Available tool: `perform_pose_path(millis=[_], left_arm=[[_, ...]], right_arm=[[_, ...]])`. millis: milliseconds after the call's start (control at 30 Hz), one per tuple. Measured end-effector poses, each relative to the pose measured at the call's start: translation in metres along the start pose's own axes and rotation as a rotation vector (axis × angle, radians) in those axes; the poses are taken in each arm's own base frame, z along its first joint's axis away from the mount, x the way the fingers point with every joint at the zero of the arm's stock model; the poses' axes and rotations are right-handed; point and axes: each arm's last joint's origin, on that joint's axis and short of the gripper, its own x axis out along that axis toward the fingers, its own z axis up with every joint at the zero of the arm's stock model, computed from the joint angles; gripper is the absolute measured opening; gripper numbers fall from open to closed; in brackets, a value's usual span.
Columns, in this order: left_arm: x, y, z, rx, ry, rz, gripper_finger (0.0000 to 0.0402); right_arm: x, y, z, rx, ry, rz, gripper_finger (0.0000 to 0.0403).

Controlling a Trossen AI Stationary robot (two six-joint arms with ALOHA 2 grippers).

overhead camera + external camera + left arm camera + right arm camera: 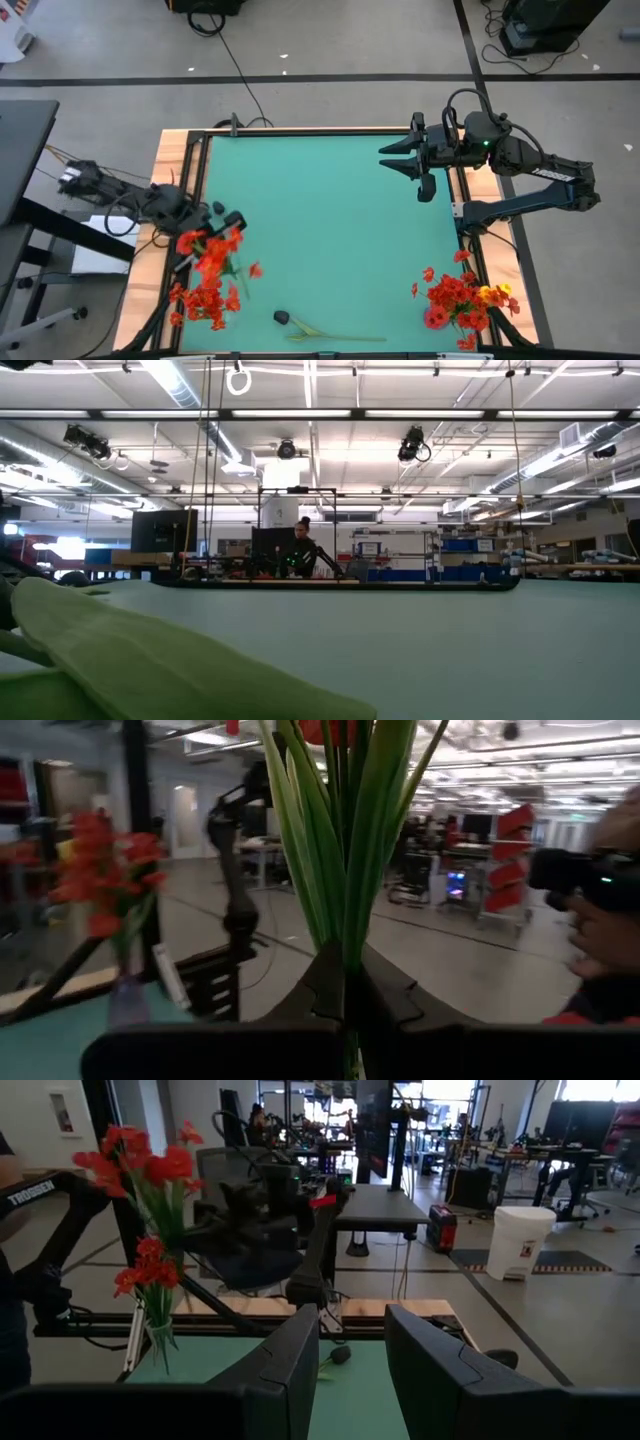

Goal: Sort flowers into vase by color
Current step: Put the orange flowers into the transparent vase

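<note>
At the bench's left edge, your left pincer is clamped on a red spray's stems, which stand upright in its wrist view. Its vase appears to sit just below among the red blooms. Your right pincer waits half-open and empty at the far right.

Both arms are dark, near-black, built of chunky jointed segments. The right arm carries a small green light near its wrist, looped black cables above that light, and pale lettering along its link beside the light. Its claw has two broad, dark, wedge-shaped fingers. The left arm trails thin cables at its outer end.
</note>
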Motion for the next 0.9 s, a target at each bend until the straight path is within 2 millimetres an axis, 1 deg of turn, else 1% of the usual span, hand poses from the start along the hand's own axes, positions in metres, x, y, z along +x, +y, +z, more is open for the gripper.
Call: perform_pose_path(millis=[100, 200, 333, 433, 500, 633, 767, 900], left_arm=[[0.005, -0.009, -0.001, 0.004, -0.004, -0.041, 0.0011], [0.004, -0.020, 0.002, -0.019, -0.020, -0.101, 0.0011], [-0.006, -0.040, 0.012, -0.019, -0.073, -0.198, 0.0011], [-0.016, -0.048, 0.012, -0.030, -0.061, -0.197, 0.0011], [-0.024, -0.052, 0.004, -0.032, -0.073, -0.173, 0.0011], [-0.038, -0.053, -0.024, -0.071, -0.067, -0.090, 0.0011], [-0.046, -0.054, -0.049, -0.120, -0.092, -0.037, 0.0011], [-0.047, -0.054, -0.060, -0.139, -0.164, -0.023, 0.0011]], right_arm=[[0.000, 0.000, 0.000, 0.000, 0.000, 0.000, 0.0126], [0.000, 0.000, 0.000, 0.000, 0.000, 0.000, 0.0126], [0.000, 0.000, 0.000, 0.000, 0.000, 0.000, 0.0126], [0.000, 0.000, 0.000, 0.000, 0.000, 0.000, 0.0126], [0.000, 0.000, 0.000, 0.000, 0.000, 0.000, 0.0126], [0.000, 0.000, 0.000, 0.000, 0.000, 0.000, 0.0126], [0.000, 0.000, 0.000, 0.000, 0.000, 0.000, 0.0126], [0.000, 0.000, 0.000, 0.000, 0.000, 0.000, 0.0126]])
